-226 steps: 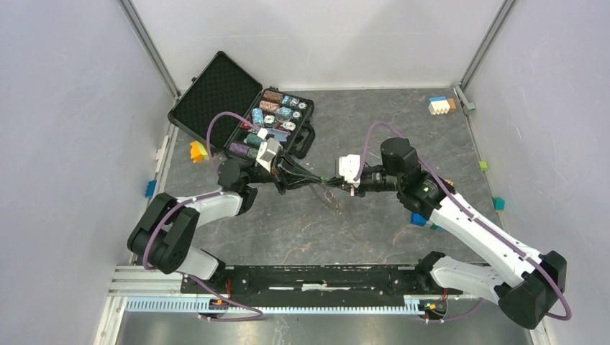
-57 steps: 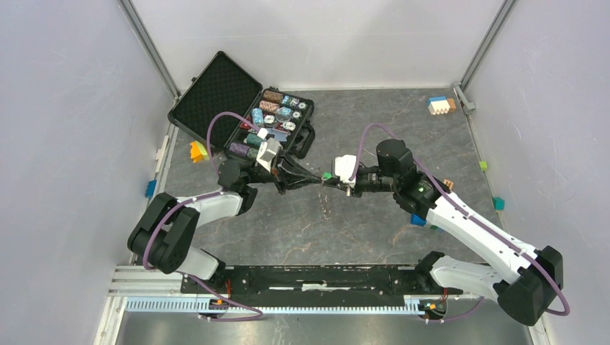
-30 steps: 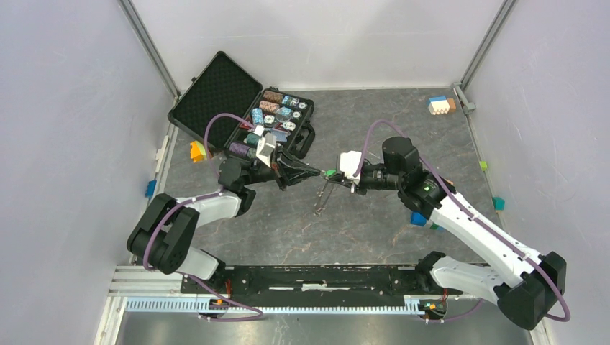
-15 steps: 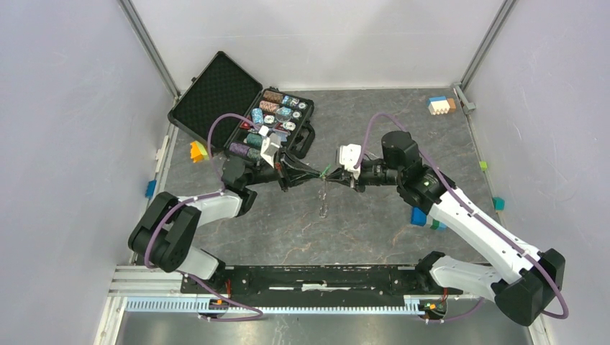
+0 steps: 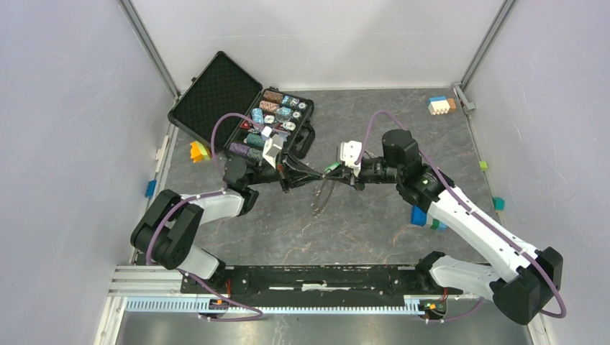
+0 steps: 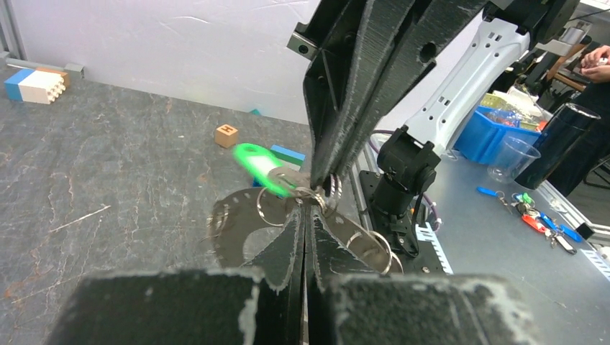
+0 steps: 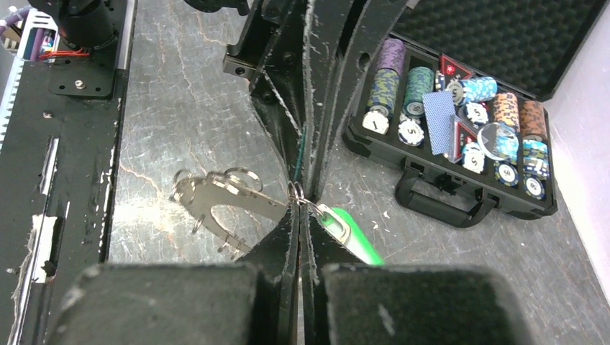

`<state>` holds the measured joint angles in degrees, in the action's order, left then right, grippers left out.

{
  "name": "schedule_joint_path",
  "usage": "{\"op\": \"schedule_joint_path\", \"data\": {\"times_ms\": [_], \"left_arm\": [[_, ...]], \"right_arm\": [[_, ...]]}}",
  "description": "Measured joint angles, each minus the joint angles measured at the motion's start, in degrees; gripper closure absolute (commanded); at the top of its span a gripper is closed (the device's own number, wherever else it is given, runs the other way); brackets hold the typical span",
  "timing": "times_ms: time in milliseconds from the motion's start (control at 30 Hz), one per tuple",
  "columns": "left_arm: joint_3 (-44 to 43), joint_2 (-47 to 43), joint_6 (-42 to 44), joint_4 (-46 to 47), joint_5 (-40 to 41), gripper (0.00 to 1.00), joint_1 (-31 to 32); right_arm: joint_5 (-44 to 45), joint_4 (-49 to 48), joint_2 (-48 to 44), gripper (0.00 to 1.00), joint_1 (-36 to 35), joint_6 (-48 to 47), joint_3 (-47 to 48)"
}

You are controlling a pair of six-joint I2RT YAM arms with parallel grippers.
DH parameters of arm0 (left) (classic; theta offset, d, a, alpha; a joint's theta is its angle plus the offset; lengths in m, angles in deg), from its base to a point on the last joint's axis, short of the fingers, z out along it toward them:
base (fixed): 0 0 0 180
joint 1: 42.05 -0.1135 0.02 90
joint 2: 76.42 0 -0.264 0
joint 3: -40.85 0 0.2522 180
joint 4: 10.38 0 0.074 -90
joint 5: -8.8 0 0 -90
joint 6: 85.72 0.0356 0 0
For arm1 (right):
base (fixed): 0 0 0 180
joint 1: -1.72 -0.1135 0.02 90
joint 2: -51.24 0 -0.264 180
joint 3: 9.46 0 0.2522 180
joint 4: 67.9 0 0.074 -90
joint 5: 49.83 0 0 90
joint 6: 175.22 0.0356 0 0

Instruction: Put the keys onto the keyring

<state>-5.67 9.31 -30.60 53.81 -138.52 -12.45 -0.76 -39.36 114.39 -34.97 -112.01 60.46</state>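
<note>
keyring point(image 6: 241, 226): grey metal bunch, hanging above desk point(image 5: 360, 223) under both pincer tips
left pincer point(image 6: 306, 215): pressed together, pinching keyring's small rings
right pincer point(image 7: 298, 212): pressed together on green key point(image 6: 257, 162), tip to tip with left
case point(image 5: 216, 90): open, far left on desk
</note>
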Motion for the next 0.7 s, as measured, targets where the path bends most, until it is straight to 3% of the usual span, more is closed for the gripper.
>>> {"op": "schedule_joint_path", "data": {"times_ms": [167,433,700], "left_arm": [[0.0,-0.2,0.0,0.5,-0.4,0.86,0.0],[-1.0,-6.9,2.3,-5.6,-2.8,0.8,0.0],[-3.3,-7.5,3.4,-7.2,-5.0,0.77,0.0]], "right_arm": [[-0.6,-1.0,-1.7,1.0,2.8,1.2,-1.0],[-1.4,-2.2,-5.6,1.0,4.2,2.6,-1.3],[-4.1,-3.8,-6.1,1.0,4.2,3.4,-2.6]]}}
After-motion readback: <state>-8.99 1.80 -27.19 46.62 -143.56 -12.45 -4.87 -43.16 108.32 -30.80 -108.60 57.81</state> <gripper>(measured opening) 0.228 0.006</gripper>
